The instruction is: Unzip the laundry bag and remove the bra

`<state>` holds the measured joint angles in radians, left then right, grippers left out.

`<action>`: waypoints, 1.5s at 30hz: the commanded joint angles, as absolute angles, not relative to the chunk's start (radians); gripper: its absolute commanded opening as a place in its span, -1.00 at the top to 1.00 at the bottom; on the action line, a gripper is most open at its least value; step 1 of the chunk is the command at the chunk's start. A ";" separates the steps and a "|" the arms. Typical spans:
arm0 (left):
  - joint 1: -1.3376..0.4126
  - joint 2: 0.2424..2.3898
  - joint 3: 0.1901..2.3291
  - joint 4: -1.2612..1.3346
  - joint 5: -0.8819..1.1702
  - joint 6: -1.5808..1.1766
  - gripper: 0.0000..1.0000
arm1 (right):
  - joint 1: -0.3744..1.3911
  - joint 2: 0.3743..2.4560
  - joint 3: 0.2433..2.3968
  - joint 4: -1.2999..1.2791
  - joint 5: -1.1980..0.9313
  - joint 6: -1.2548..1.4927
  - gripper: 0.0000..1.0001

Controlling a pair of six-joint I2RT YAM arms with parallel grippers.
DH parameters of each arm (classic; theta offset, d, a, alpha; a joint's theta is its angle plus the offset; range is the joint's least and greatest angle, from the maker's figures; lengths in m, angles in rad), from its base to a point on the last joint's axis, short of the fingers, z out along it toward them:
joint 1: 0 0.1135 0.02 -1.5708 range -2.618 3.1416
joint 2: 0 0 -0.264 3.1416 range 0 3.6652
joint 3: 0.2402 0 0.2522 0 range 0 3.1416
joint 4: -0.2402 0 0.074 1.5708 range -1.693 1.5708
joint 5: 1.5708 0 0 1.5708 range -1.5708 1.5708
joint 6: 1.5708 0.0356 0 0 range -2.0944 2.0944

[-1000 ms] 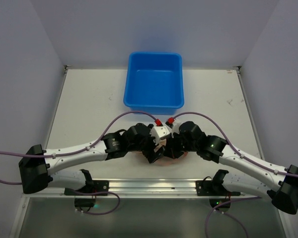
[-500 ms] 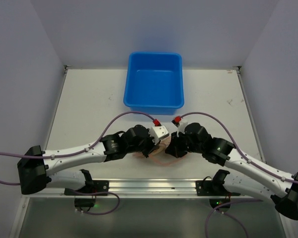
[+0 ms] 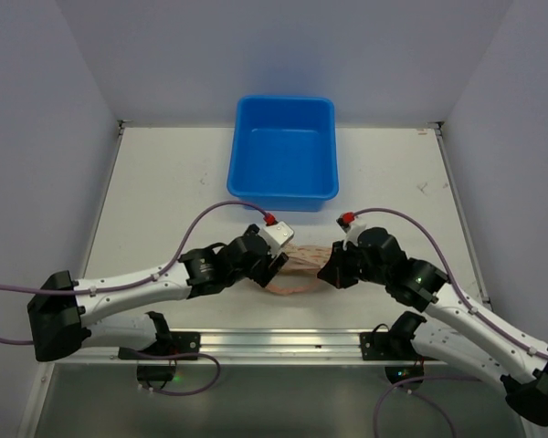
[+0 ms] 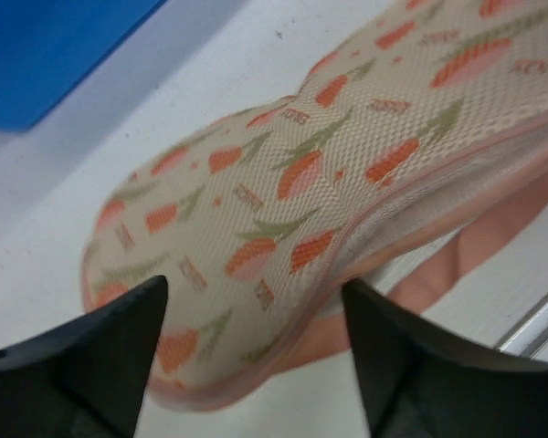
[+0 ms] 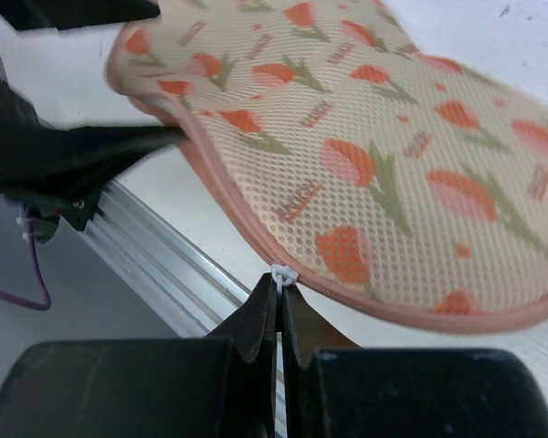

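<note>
top: laundry bag (image 3: 303, 260) ends hidden under both arms, only a middle strip shows | left wrist: blue tub (image 4: 46, 55) blurred, cut off at the corner; left gripper (image 4: 254, 285) hold on bag cannot be told | right wrist: zipper pull (image 5: 284, 274) mostly hidden between pinched right gripper (image 5: 279, 287) fingers; bag's inside hidden

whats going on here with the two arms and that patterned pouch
Two arms are working on the laundry bag near the table's front edge. The right gripper is shut on the zipper pull at the bag's pink edge. The left gripper is open at the bag's other end. The seam looks partly parted, and no bra shows yet.
</note>
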<state>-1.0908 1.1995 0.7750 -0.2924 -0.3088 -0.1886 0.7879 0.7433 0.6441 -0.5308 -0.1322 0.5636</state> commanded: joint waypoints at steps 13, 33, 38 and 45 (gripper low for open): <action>-1.085 1.130 0.804 -0.137 0.116 -0.034 -0.97 | 0.841 0.936 0.742 -0.376 -0.285 0.512 1.00; -1.094 1.235 0.796 -0.095 0.008 -0.018 1.00 | 0.847 0.851 0.658 -0.406 -0.190 0.551 1.00; -1.092 1.154 0.735 -0.139 -0.121 -0.057 1.00 | 0.784 0.775 0.611 -0.466 -0.155 0.594 1.00; -1.092 1.137 0.747 -0.242 -0.304 -0.127 0.68 | 0.718 0.684 0.592 -0.483 -0.193 0.575 1.00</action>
